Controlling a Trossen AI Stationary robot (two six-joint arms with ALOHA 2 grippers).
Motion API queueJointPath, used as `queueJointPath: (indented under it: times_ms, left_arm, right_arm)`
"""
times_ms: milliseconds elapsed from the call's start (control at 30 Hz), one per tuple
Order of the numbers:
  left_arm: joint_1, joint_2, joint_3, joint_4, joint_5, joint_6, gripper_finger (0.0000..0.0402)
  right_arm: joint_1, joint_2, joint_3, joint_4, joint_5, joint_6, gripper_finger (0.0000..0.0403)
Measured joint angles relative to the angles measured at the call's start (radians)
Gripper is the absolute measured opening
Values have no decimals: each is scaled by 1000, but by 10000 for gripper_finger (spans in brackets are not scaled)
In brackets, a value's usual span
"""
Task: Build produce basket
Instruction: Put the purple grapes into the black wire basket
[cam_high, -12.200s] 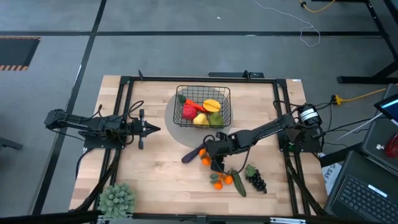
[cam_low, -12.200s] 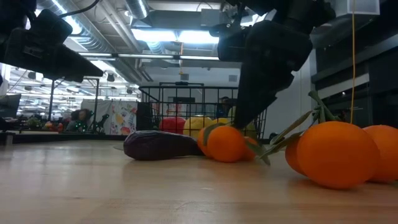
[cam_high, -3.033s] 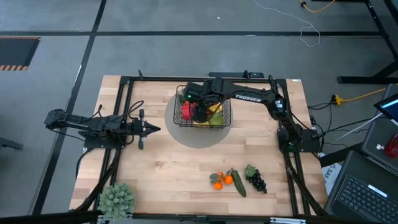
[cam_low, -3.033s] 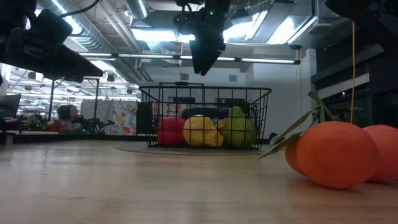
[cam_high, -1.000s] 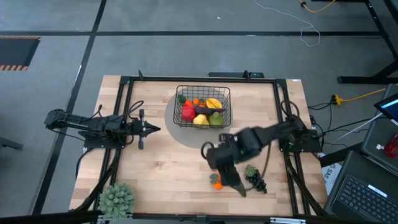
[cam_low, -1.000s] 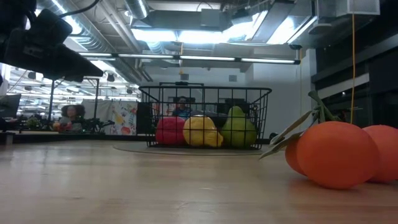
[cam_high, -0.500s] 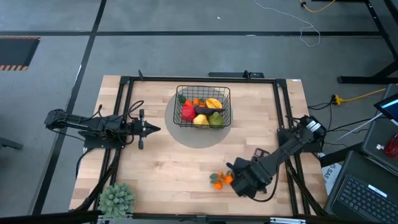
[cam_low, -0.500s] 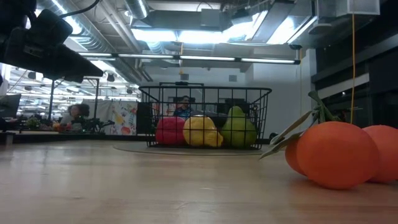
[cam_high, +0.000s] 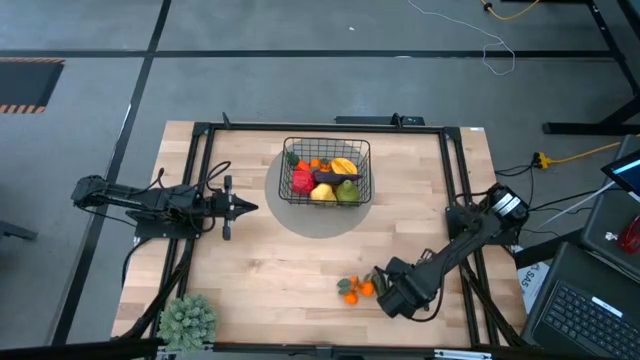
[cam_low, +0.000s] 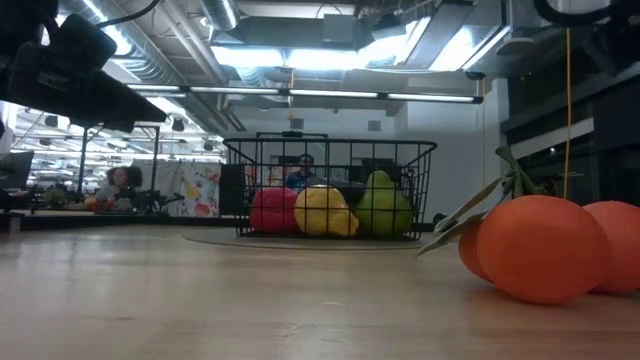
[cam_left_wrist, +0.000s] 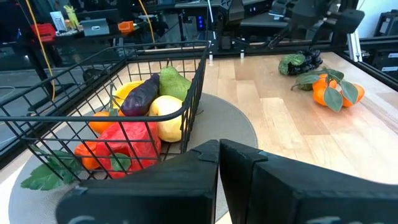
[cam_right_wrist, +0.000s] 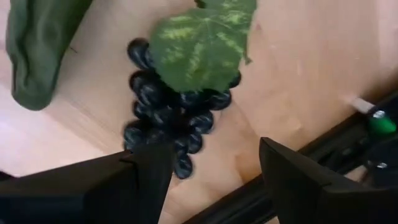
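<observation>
**Right claw spread over the grapes at the front of the bench**

While the left claw (cam_high: 246, 207) waits well to the left of the basket (cam_high: 327, 173), its fingers pressed together and gripping nothing, the right claw (cam_high: 388, 296) hangs low over the front-right part of the bench (cam_high: 270, 260). Its own wrist camera shows its two dark fingers (cam_right_wrist: 311, 183) spread wide, with the dark grapes (cam_right_wrist: 171, 118) and their green leaf lying on the wood between and just ahead of them. The fingers are not touching the bunch. Beside the grapes lies the green cucumber (cam_right_wrist: 38, 50), one end of it near the bunch.

From above, the oranges (cam_high: 352, 289) sit just to the left of the right claw, which covers the grapes and cucumber from that camera. At bench height the oranges (cam_low: 545, 247) fill the right foreground, leafy stems pointing up.

The basket stands on a round grey mat (cam_high: 300, 216) toward the back middle of the bench. Inside it lie the red pepper (cam_left_wrist: 127, 138), a yellow lemon (cam_left_wrist: 166, 113), a green pear-shaped fruit (cam_left_wrist: 175, 83), the purple eggplant (cam_left_wrist: 142, 95) resting on top, and an orange piece (cam_left_wrist: 102, 121) behind.

A bushy grey-green plant (cam_high: 189, 320) sits at the front-left corner. People (cam_low: 118, 181) show in the room beyond.
</observation>
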Motion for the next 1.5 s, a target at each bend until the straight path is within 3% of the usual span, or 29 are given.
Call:
queueJointPath:
  times_ms: [400, 567, 700, 900, 1033, 1267, 1400, 1500]
  left_arm:
    - [0, 0, 0, -2, 0, 0, 4]
    - [0, 0, 0, -4, 0, 1, 4]
    - [0, 0, 0, -4, 0, 1, 4]
    - [0, 0, 0, -4, 0, 1, 4]
    - [0, 0, 0, -4, 0, 1, 4]
    - [0, 0, 0, -5, 0, 2, 4]
    - [0, 0, 0, -5, 0, 2, 4]
    - [0, 0, 0, -6, 0, 2, 4]
  right_arm:
    - [-13, -1, -198, 341, -90, 1, 221]
    - [-13, -5, -270, 375, -105, 33, 216]
    - [-17, -3, -270, 357, -114, 42, 178]
    - [-29, 1, -232, 307, -110, -1, 66]
    - [-54, 2, -196, 211, -95, -45, 53]
    - [-114, 2, -54, -75, 37, -144, 49]
    - [-153, 2, 48, -268, 224, -150, 47]
    - [-189, -2, 112, -254, 373, -227, 47]
